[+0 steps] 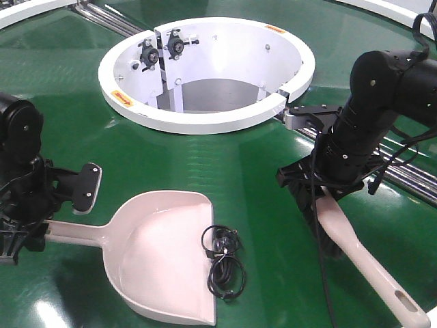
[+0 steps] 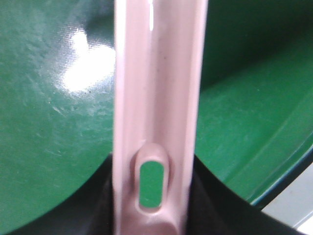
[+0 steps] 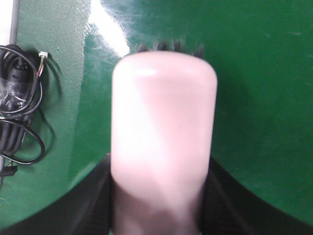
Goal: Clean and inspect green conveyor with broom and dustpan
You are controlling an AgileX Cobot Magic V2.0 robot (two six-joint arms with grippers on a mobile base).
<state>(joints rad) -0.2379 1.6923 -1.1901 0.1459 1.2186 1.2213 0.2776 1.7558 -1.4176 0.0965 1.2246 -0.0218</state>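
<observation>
Dustpan (image 1: 160,263): pale pink, on green conveyor (image 1: 259,157).
Broom (image 1: 362,260): bristles down, handle toward 5 o'clock.
Right gripper (image 1: 319,198): clamps broom.
Left gripper (image 1: 51,222): at dustpan handle; grip unclear.

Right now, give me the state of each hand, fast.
Left hand: closed on the dustpan, at its handle.
Right hand: closed on the broom, near its bristle end.

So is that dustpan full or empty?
Empty: the dustpan shows a bare inside; the coiled black cable lies at its front edge, mostly on the green belt.
</observation>
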